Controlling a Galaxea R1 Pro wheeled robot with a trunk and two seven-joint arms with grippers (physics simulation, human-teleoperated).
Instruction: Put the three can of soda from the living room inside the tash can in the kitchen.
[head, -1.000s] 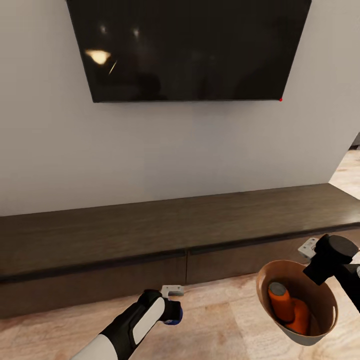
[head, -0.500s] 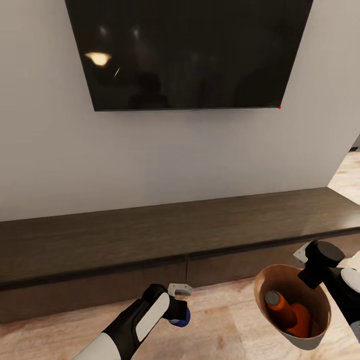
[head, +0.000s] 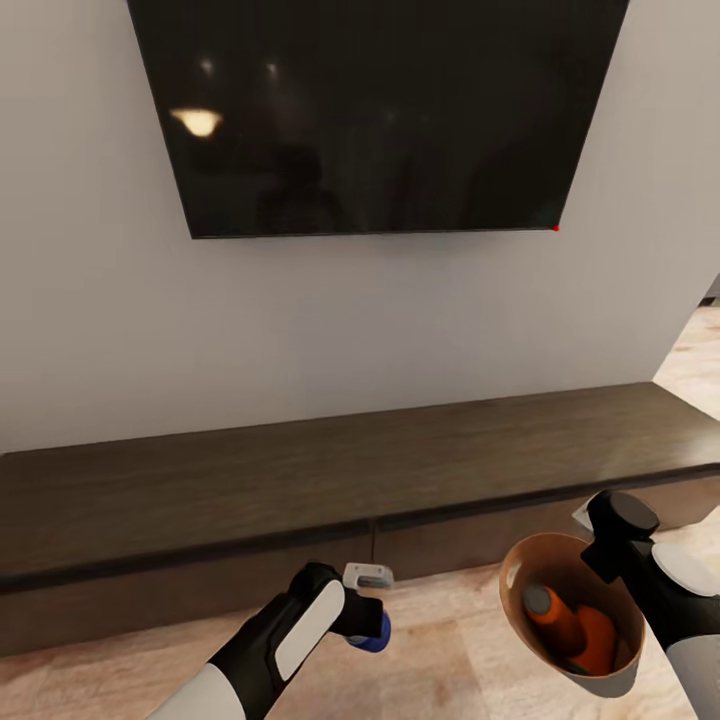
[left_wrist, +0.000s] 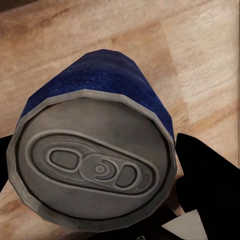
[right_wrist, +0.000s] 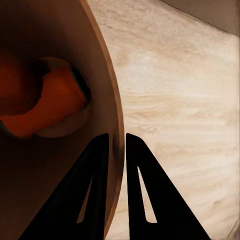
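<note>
I am facing the long low cabinet under the wall-mounted TV in the living room. My left end effector is clamped on the blue can, held above the wood floor; in the left wrist view its grey pull-tab top faces the camera. My right end effector pinches the rim wall of the bin, one finger inside and one outside, and two orange cans lie inside it. I judge the blue can light, stiff and smooth-sided, so a grip across its middle suits it and a loose hold could let it slip. The bin looks light but is held at one edge only, so it may swing or tip as cans shift. The two arms are well apart, with open floor between them. The cabinet's front edge stands near both end effectors, so the move toward the bin's mouth should stay on my side of it.
</note>
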